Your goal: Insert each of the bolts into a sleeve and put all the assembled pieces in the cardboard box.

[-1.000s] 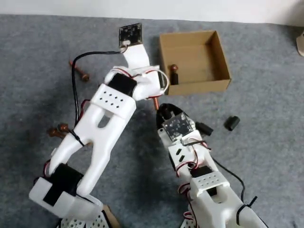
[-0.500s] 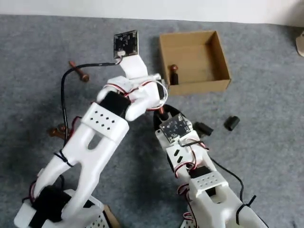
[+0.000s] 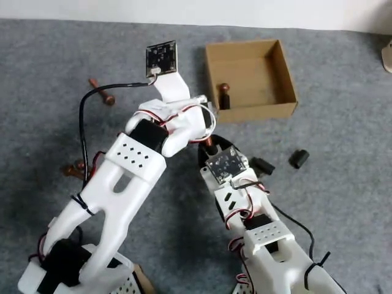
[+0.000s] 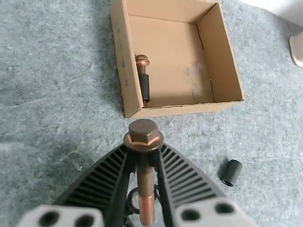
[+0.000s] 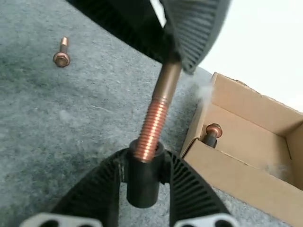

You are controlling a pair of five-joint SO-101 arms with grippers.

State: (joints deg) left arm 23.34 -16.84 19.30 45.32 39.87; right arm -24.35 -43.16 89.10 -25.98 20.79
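Left gripper (image 4: 144,153) fingers clamped on copper bolt (image 4: 143,135) shank, right gripper (image 5: 143,163) fingers clamped on black sleeve (image 5: 142,187), bolt's threaded tip at sleeve mouth (just beside cardboard box (image 4: 122,71)), one assembled piece (image 4: 143,82) inside box.

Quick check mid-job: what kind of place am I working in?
Probably a small robotics test bench: grey carpet-like table covering, a cardboard box, loose bolts and sleeves, white wall behind.

In the box (image 3: 257,113), far and right of centre, one assembled piece (image 3: 224,96) against the left wall. Just near of it (off its near left corner), bolt (image 4: 146,184) in the left gripper (image 4: 144,152), tip just outside the sleeve (image 5: 142,189) in the right gripper (image 5: 143,161). To the right, two loose sleeves (image 3: 299,158); on the left, loose bolts (image 3: 101,92).
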